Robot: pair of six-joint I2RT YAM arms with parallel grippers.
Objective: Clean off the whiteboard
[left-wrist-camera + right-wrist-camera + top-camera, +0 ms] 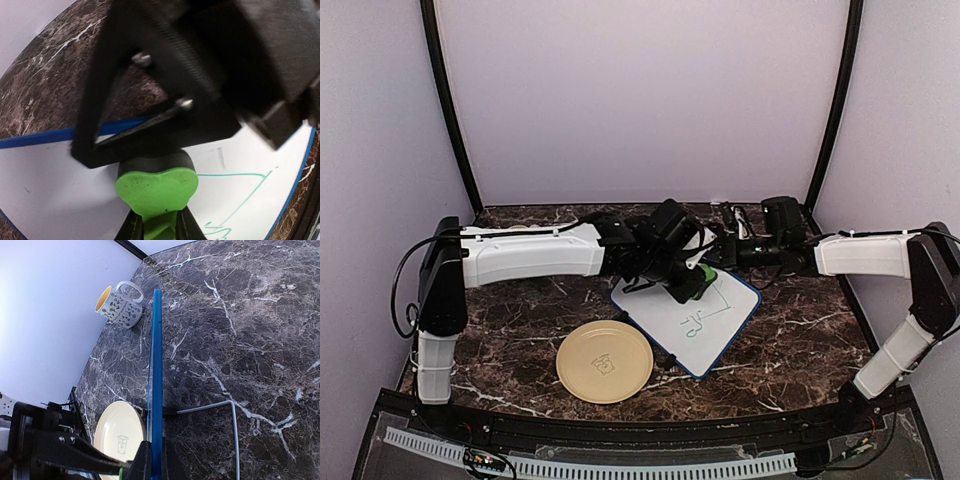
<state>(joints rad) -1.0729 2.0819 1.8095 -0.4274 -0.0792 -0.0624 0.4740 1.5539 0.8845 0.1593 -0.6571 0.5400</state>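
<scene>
The whiteboard (665, 322) sits cornerwise on the dark marbled worktop (520, 310), right of centre. Green marker strokes cross it, a long angled line and a scribble, and none reads as a word. The left gripper (156, 227) is closed around a green eraser (156, 187), which presses on the board's far part. The right gripper (155, 464) is clamped on the board's blue frame at its far edge. Just beside the board's near-left edge lies a pale-yellow plate (582, 350) with a small central emblem, too small to read. A patterned mug (119, 304) with a yellow inside stands farther off.
</scene>
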